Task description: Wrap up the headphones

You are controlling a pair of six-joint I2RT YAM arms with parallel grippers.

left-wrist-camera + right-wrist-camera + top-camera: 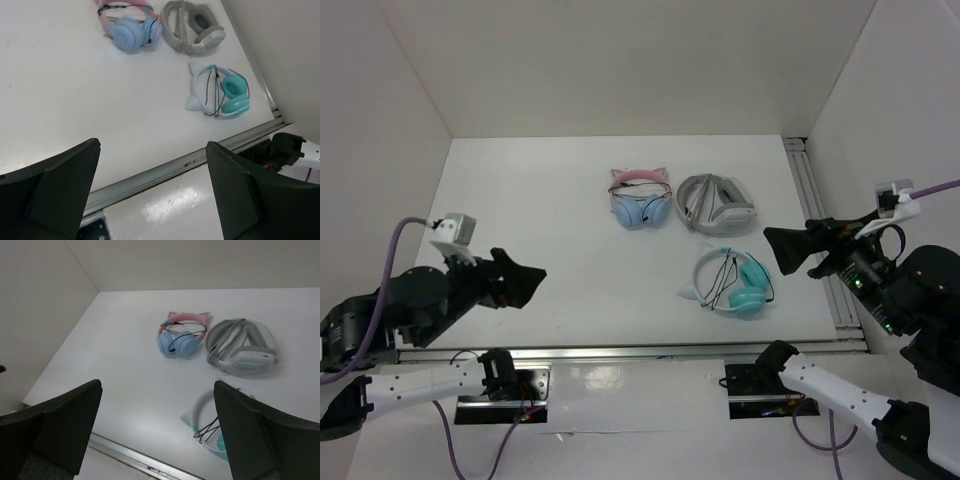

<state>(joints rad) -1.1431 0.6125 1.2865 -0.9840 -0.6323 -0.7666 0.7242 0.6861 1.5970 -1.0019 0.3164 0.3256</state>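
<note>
Headphones (735,283): lie on tabletop (540,220), at 4 o'clock from its middle, cable (214,95) across the band.
Left hand (533,280): released, holds nothing.
Right hand (777,252): released, at 2 o'clock of headphones.

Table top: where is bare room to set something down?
Bare: the left half, from the left wall to the pink-banded headphones. Crowded: right of centre, where those, the grey headphones and the teal headphones cluster.

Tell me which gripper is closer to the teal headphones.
Right. The right gripper hangs just right of the teal headphones; the left gripper is far across the table, to their left.
</note>
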